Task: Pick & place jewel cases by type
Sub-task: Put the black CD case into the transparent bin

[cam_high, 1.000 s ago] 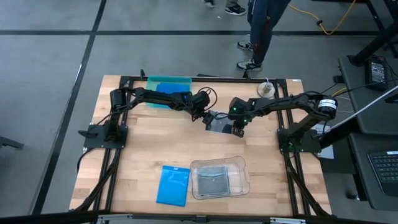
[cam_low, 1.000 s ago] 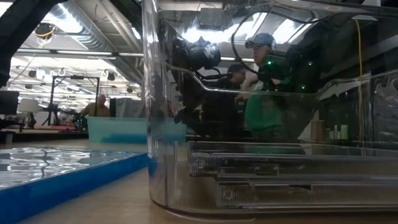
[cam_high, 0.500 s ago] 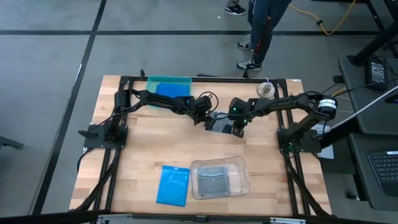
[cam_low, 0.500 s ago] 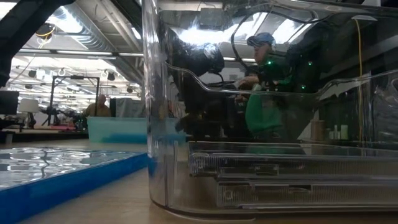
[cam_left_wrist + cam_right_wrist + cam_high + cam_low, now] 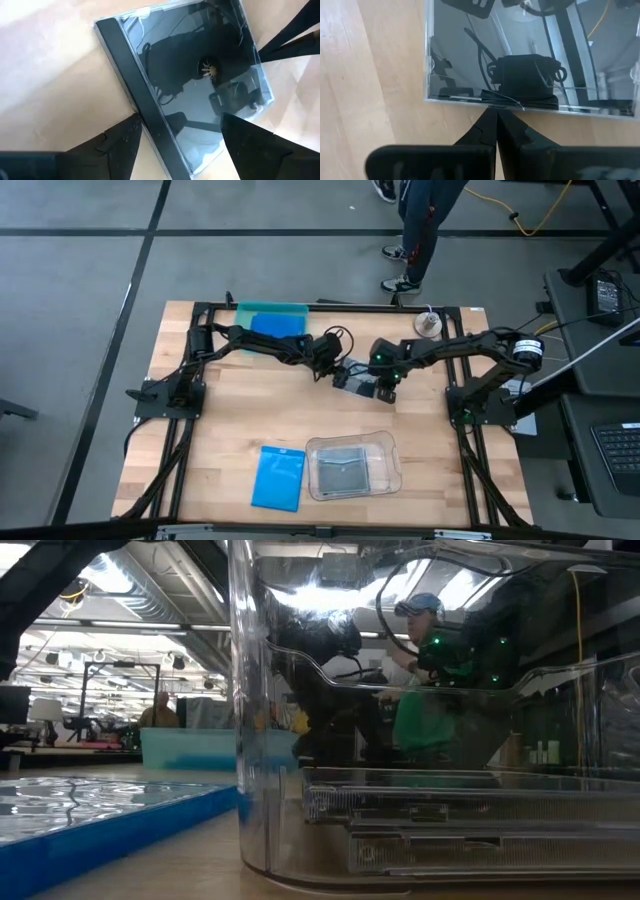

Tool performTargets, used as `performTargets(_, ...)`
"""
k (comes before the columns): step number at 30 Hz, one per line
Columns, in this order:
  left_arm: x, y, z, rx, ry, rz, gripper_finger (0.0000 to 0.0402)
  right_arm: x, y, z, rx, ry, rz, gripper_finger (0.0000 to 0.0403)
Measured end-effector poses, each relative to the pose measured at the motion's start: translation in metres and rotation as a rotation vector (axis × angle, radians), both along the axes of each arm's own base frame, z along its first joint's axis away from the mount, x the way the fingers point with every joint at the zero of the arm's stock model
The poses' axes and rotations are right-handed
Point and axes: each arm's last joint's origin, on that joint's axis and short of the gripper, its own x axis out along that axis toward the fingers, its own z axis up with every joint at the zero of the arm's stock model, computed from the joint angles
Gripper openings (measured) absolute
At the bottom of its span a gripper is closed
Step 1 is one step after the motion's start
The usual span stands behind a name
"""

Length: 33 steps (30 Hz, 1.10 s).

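A dark grey, clear-lidded square jewel case (image 5: 351, 376) lies flat on the wood at mid table, between both arms. My left gripper (image 5: 182, 120) is open, and its fingers stand astride the case's (image 5: 190, 65) near corner by the black spine. My right gripper (image 5: 496, 112) is shut at the case's opposite edge. A bright blue case (image 5: 278, 477) lies near the front edge. Another blue case rests in the teal tray (image 5: 272, 320) at the far side, and a grey case in the clear tray (image 5: 352, 467). My right gripper has its shut fingertips (image 5: 492, 117) against the case's clear edge (image 5: 495, 104), about midway along it. They slant down from the table's right side. The case lies flat on the table. My left gripper: I cannot tell whether its open fingers touch the case.
The clear tray (image 5: 420, 820) fills the low view, with the blue case (image 5: 100, 825) to its left. A small white round thing (image 5: 428, 323) sits at the far right. A person's legs (image 5: 415, 230) stand beyond the far edge. Bare wood lies at the front left.
My left gripper has gone toward the jewel case, sinking a little and tipping further down; it has stayed open. The case and my right gripper have kept their places.
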Motion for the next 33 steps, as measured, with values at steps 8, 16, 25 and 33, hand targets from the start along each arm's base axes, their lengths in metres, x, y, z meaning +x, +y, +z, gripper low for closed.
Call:
performTargets(8, 0.001, 0.002, 0.026, 0.118, -0.078, 0.014, 0.0253, -0.012, 0.004, -0.013, -0.001, -0.01, -0.005, 0.0007)
performTargets(16, 0.0, 0.0, 0.027, 0.083, -0.062, -0.004, 0.0252, -0.011, 0.003, -0.009, -0.011, -0.029, -0.01, 0.0007)
performTargets(25, 0.011, 0.0, 0.052, 0.199, -0.07, -0.081, 0.0252, -0.01, 0.003, -0.007, -0.021, -0.04, -0.007, 0.0007)
performTargets(33, 0.011, -0.002, 0.052, 0.197, -0.054, -0.084, 0.0252, -0.01, 0.003, -0.007, -0.021, -0.04, -0.006, 0.0007)
